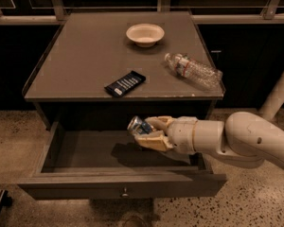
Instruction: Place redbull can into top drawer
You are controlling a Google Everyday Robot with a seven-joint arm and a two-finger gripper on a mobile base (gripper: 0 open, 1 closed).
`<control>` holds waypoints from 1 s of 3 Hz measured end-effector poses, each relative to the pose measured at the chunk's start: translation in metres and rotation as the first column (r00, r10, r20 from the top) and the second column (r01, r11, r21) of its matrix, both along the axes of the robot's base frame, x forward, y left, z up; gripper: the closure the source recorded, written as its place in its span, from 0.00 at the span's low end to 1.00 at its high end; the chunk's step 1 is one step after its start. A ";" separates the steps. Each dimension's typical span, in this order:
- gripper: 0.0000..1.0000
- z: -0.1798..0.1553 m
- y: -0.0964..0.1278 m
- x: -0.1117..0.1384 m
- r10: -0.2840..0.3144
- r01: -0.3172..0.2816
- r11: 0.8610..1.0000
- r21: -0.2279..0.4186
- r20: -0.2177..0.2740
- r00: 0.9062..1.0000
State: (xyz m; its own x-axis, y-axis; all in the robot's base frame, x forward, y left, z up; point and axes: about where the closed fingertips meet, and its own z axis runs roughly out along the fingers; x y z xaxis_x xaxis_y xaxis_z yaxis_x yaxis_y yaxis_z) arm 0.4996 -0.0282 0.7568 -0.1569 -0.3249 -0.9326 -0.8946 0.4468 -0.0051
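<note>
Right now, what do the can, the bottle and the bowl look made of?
The can, held by the pincer over the open drawer: shiny metal, glinting end. The bottle: clear plastic, see-through and crinkled. The bowl: matte, pale, perhaps paper or ceramic.
</note>
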 end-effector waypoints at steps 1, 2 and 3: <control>1.00 -0.035 -0.007 0.002 -0.015 0.014 1.000 -0.008 -0.085 0.996; 0.82 -0.037 -0.008 0.002 -0.017 0.016 1.000 -0.008 -0.090 0.996; 0.58 -0.037 -0.008 0.002 -0.017 0.016 1.000 -0.008 -0.090 0.996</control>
